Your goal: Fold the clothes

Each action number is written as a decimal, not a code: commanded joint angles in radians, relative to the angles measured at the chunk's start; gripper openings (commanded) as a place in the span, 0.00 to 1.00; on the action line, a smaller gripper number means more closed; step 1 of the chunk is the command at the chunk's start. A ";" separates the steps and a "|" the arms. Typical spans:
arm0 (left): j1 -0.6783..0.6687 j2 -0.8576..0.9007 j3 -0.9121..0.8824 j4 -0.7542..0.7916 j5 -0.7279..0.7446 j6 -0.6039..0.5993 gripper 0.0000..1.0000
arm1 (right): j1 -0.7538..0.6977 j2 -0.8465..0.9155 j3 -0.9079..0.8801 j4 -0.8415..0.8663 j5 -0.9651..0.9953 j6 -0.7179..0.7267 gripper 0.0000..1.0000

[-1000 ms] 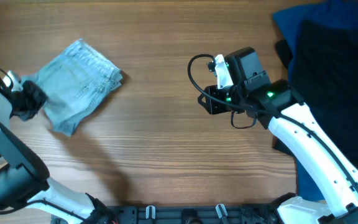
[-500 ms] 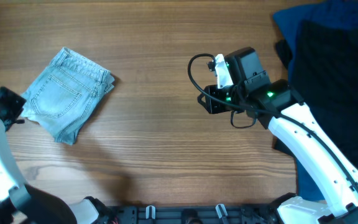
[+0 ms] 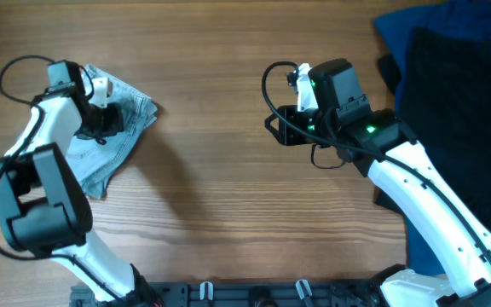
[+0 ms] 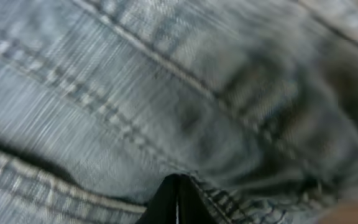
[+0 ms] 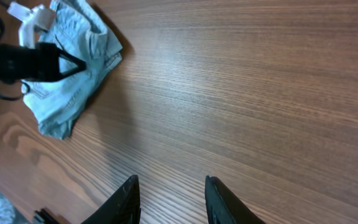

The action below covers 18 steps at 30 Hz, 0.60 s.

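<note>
Denim, pale blue and faded, fills the upper left of the overhead view: the shorts (image 3: 101, 162) lie bunched on the wooden table (image 3: 228, 213), well apart from everything on the right side. Part of the cloth is rumpled into a ridge toward the upper right of the heap, and a looser flap trails down toward the lower left.

The left gripper (image 3: 113, 119) sits right on top of the shorts, near the upper part of the heap. In the left wrist view its fingers (image 4: 166, 202) show as one dark wedge at the bottom centre, with only a thin slit between them. The tips are pressed into the denim (image 4: 166, 93) at a stitched seam, with nothing nipped between them. That view is blurred, so the pocket stitching shows only as streaks. From the right wrist view the same gripper (image 5: 79, 62) is seen at the upper left, tapered to a point against the shorts (image 5: 67, 99).

The right gripper (image 3: 278, 128) hangs over bare wood right of centre, far from the shorts. Its two fingers (image 5: 129, 199) stand wide apart at the bottom of its own view, with nothing but table grain between them; it holds and touches nothing. A black cable (image 3: 267, 85) loops beside its wrist.

A dark blue cloth (image 3: 399, 26) and a large black garment (image 3: 459, 111) lie piled at the right edge of the overhead view.
</note>
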 commanded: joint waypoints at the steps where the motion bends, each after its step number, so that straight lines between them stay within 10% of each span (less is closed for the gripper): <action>1: 0.001 0.101 -0.001 0.061 0.003 0.048 0.04 | -0.005 0.001 0.005 0.010 -0.005 0.029 0.34; 10: 0.050 0.256 0.008 0.418 -0.052 -0.205 0.07 | -0.005 0.001 0.005 0.011 -0.005 0.060 0.35; 18: 0.056 0.223 0.204 0.237 -0.048 -0.255 0.17 | -0.005 0.001 0.005 0.006 -0.005 0.051 0.37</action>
